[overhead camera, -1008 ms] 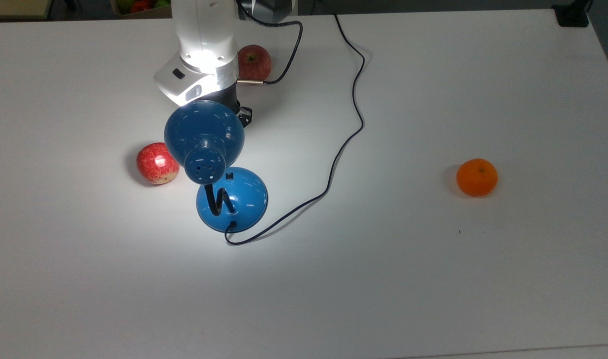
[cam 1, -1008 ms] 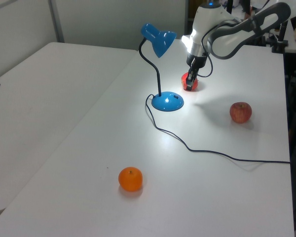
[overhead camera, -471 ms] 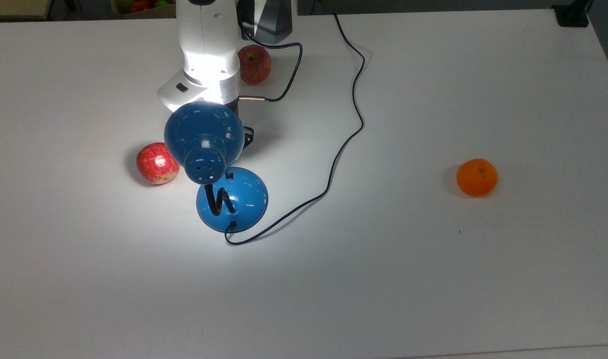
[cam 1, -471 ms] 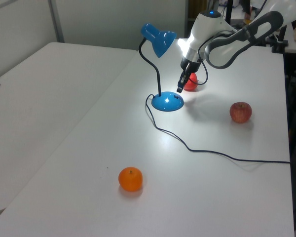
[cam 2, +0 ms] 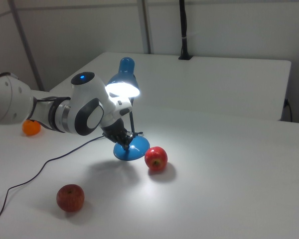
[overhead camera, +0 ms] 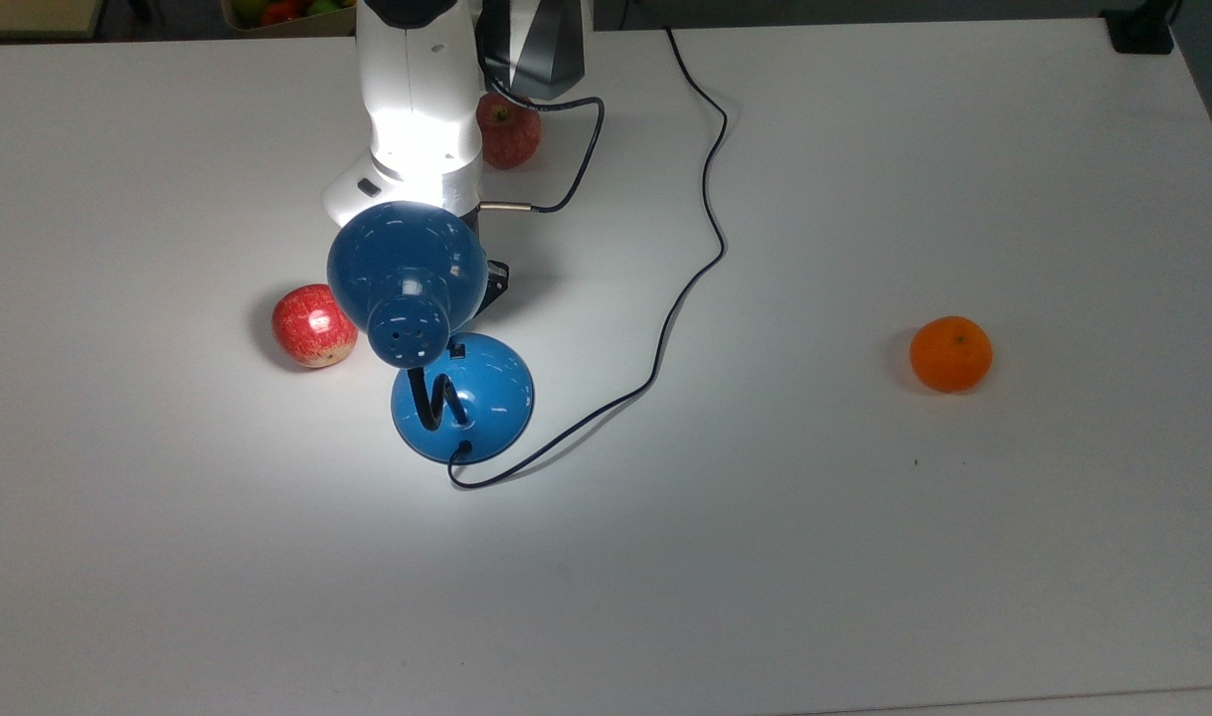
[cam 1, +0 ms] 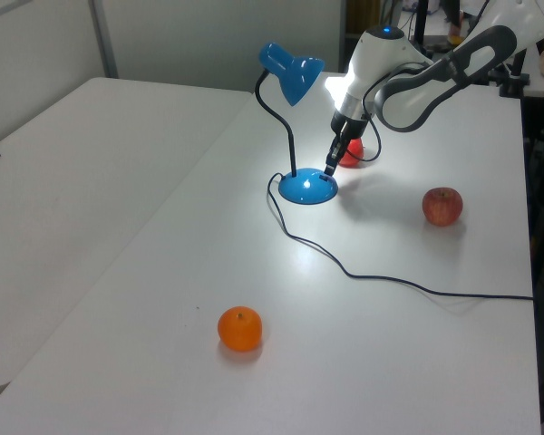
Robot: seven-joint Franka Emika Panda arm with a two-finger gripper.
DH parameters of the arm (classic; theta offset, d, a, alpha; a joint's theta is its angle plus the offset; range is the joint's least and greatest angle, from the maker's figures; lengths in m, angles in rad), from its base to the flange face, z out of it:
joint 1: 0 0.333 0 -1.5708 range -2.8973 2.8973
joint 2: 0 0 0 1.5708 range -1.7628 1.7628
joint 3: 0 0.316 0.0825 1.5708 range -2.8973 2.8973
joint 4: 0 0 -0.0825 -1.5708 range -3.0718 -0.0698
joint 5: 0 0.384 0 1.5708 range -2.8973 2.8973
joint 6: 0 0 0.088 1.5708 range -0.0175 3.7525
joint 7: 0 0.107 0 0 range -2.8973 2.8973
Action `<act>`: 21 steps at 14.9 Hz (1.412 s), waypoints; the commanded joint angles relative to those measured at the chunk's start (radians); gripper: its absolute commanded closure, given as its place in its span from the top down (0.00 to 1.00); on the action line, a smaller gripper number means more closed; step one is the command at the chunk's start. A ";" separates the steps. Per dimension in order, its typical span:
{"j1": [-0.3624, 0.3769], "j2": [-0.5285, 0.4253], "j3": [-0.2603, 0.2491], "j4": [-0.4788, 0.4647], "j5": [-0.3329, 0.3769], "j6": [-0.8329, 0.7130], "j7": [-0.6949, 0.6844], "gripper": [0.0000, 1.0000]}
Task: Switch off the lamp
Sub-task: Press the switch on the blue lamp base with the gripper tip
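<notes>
Fingers point(cam 1: 331, 162) read in the left view as drawn together into one narrow dark tip, holding nothing. The gripper point(cam 1: 330, 167) points down at the far rim of the lamp's base, close above it; we cannot confirm contact.

We find the lamp point(overhead camera: 486, 398) standing upright on the white table point(overhead camera: 864, 547), towards the top view's left of centre. It is lit: a bright pool falls on the table and on the arm's white wrist under the shade point(overhead camera: 407, 264).

Handling, in our judgement:
- The domed base is glossy and probably slippery, and likely weighted, though a sideways shove could slide it.
- The black gooseneck point(overhead camera: 434, 396) is bendable. Load on it or on the shade would shift the shade and achieve nothing.
- The small black switch point(overhead camera: 457, 350) sits on the base's far side, partly under the shade. This is the only point to act on, with a short press straight down and no grasp.
- The thin cord point(overhead camera: 687, 283) trails slack to the far edge and should be left alone.

Also present: one red apple point(overhead camera: 313, 325) just beside the base, a second apple point(overhead camera: 511, 131) behind the arm, and an orange point(overhead camera: 951, 353) well apart.
</notes>
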 commanded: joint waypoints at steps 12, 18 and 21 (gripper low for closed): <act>0.011 0.020 -0.006 -0.014 -0.019 0.016 -0.002 0.00; 0.013 -0.018 -0.006 -0.009 -0.052 -0.152 -0.002 0.00; 0.015 -0.057 -0.006 -0.005 -0.052 -0.249 -0.002 0.00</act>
